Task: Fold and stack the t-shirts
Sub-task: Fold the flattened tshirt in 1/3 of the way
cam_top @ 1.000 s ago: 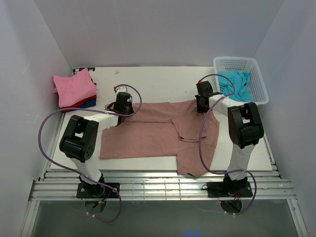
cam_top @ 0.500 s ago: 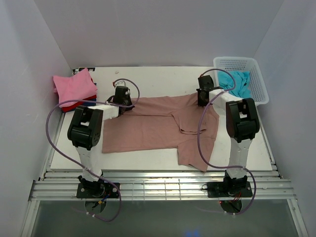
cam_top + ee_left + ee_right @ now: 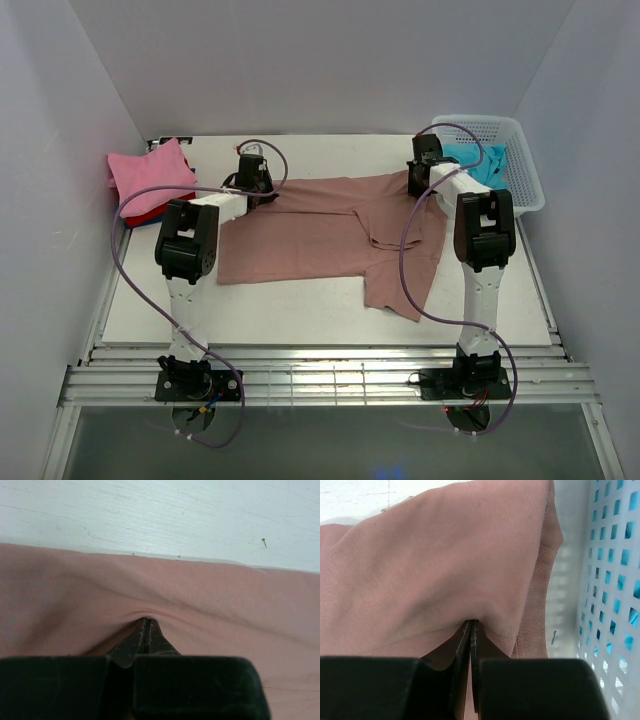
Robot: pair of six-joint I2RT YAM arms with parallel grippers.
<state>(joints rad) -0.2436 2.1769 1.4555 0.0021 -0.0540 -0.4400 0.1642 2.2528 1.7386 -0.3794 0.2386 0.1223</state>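
- A folded bright pink t-shirt [image 3: 150,175] lay at the far-left corner of the desk [image 3: 300,312], on top of a red t-shirt [image 3: 130,215] whose edge showed beneath it.
- The left gripper [image 3: 258,185] sat low over the far-left edge of the rose-brown t-shirt [image 3: 320,235]. In the left wrist view its 2 fingers [image 3: 146,630] were pressed fully together, pinching a small pucker of that cloth [image 3: 200,595] just inside its far edge, with bare white desk [image 3: 160,515] beyond.
- The rose-brown t-shirt was spread flat across the middle of the desk between both arms. Its right part was folded over itself, and a flap reached toward the near edge on the right.
- The right gripper [image 3: 418,180] was at the shirt's far-right corner. In the right wrist view its fingers [image 3: 471,630] were closed tight on a raised fold of the rose-brown cloth [image 3: 445,565], which draped over them.
- The white lattice basket [image 3: 528,170] stood at the far-right corner of the desk, just beside that corner of the shirt, with its wall [image 3: 610,580] close to the cloth.
- A turquoise t-shirt [image 3: 480,165] lay crumpled inside the basket, its colour [image 3: 620,555] showing through the holes.
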